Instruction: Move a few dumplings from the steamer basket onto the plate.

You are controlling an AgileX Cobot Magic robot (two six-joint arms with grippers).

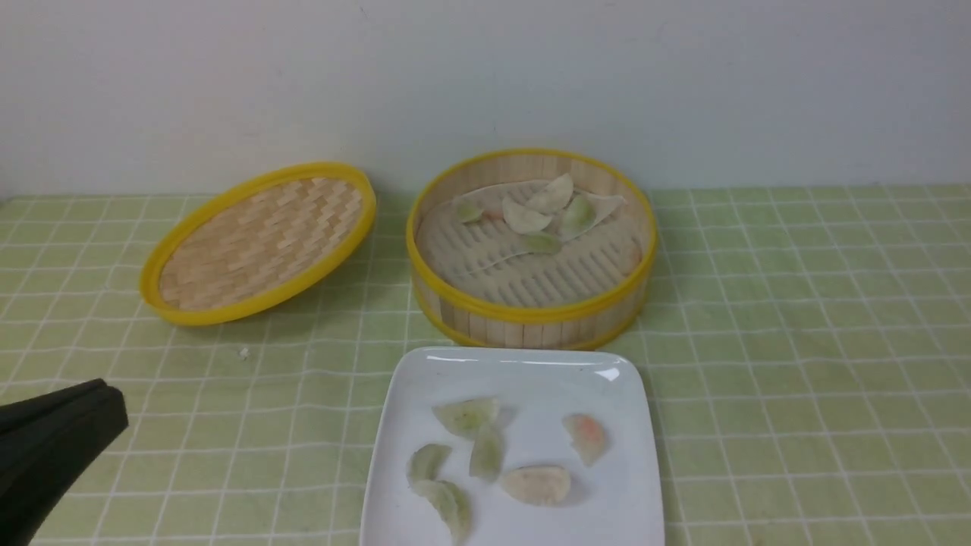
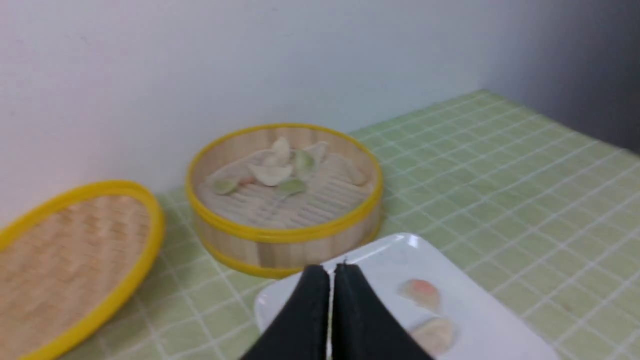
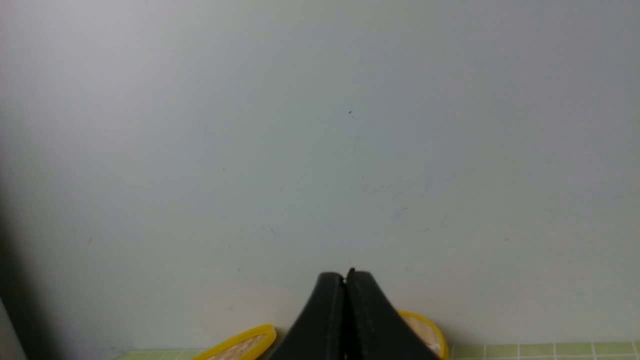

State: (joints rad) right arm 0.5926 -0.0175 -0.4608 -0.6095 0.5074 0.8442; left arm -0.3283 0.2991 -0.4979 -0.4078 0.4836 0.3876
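on plate (image 1: 531, 379): six dumplings (image 1: 536, 485), likely enough
basket (image 1: 531, 312): about five inside
left gripper (image 2: 332, 269), right gripper (image 3: 345, 274): closed, empty, only the right parked, the left moving

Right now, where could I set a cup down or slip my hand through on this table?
Widest bare cloth lies right of the steamer basket and plate. A smaller patch sits between the lid, the plate and the robot's left hand. Crowded: basket and plate sit close together, and dumplings dot the plate's near part.
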